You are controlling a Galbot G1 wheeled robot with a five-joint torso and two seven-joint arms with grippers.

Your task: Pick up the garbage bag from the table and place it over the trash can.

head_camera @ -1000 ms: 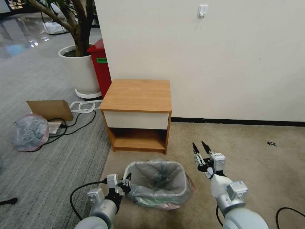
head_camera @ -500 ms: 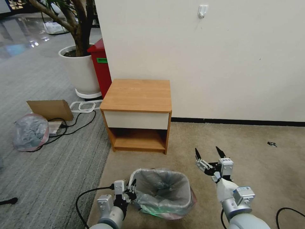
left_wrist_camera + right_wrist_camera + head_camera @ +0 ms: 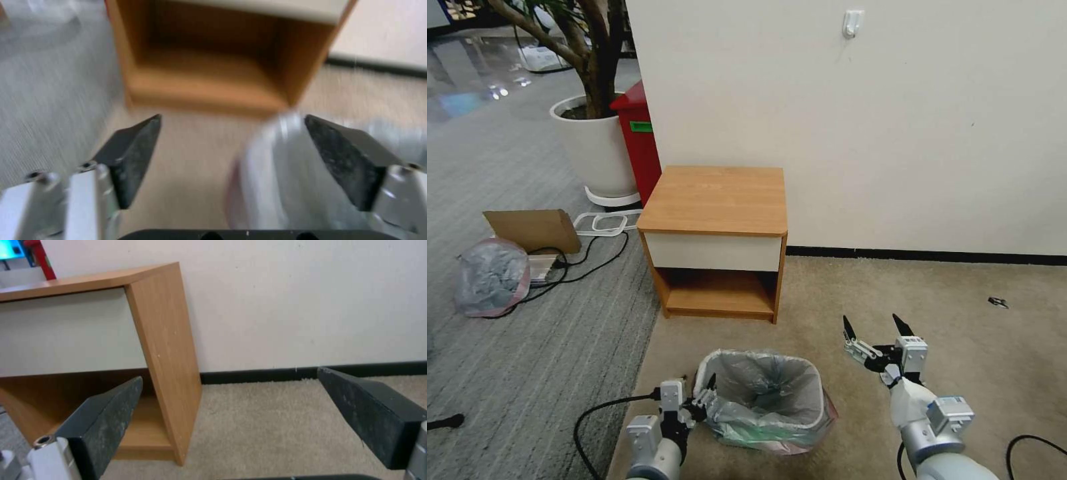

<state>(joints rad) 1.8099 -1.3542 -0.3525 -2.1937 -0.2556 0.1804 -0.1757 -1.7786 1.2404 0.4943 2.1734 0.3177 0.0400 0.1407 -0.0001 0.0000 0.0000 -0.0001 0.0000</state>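
**Bag over the bin, both grippers spread**

The thin grey translucent garbage bag lines the small cream plastic trash can, folded over its rim, on beige carpet just before the small wooden table with its white drawer front. The left gripper sits at the bin's left rim, fingers spread, one on each side of the bagged edge; whether they touch is blurred. The right gripper hangs wide open over bare carpet right of the bin. The bin's base is veiled by bag folds.
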